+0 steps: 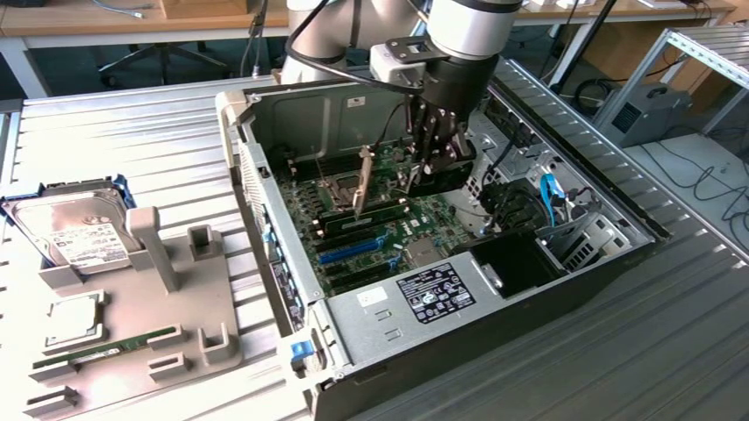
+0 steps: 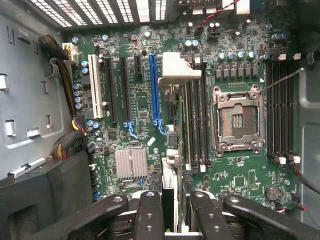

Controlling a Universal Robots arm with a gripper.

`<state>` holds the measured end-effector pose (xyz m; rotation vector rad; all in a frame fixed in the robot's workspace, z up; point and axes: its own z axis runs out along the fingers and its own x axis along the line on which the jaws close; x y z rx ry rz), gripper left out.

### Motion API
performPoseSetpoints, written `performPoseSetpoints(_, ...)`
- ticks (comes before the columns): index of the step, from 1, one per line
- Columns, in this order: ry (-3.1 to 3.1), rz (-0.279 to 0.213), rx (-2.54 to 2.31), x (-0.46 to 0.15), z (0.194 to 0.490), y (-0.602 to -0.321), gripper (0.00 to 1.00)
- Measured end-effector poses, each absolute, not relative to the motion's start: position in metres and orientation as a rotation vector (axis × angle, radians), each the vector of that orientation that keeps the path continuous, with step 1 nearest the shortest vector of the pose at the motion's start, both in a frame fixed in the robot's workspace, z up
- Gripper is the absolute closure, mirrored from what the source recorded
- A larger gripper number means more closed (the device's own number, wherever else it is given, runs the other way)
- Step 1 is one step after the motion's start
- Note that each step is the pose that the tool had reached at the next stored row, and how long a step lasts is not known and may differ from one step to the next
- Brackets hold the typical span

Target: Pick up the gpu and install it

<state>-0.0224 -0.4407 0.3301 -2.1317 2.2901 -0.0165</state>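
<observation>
My gripper (image 1: 436,167) reaches down into the open computer case (image 1: 269,228) and is shut on the gpu (image 1: 364,182). The card hangs upright above the motherboard (image 1: 439,219), its silvery end bracket toward the exterior view's left. In the wrist view the gpu (image 2: 170,150) runs edge-on from between my black fingers (image 2: 150,215), and its pale bracket end (image 2: 178,70) is farthest from them. It hovers over the board between the long blue slot (image 2: 155,90) and the memory slots (image 2: 195,120), not seated in any slot. My gripper (image 2: 172,217) clamps its near edge.
On the grey fixture (image 1: 153,307) at the exterior view's left lie a silver hard drive in a blue frame (image 1: 76,230), a processor (image 1: 73,320) and a green memory stick (image 1: 94,355). Inside the case are the empty processor socket (image 2: 237,120), a heatsink (image 2: 131,162), cables (image 2: 65,75) and a drive cage (image 1: 580,241).
</observation>
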Motion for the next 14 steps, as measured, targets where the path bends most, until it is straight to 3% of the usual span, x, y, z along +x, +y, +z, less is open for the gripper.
performPoseSetpoints(14, 2.290, -0.017, -2.132, -0.0251, 0.3287, -0.4455, 0.74)
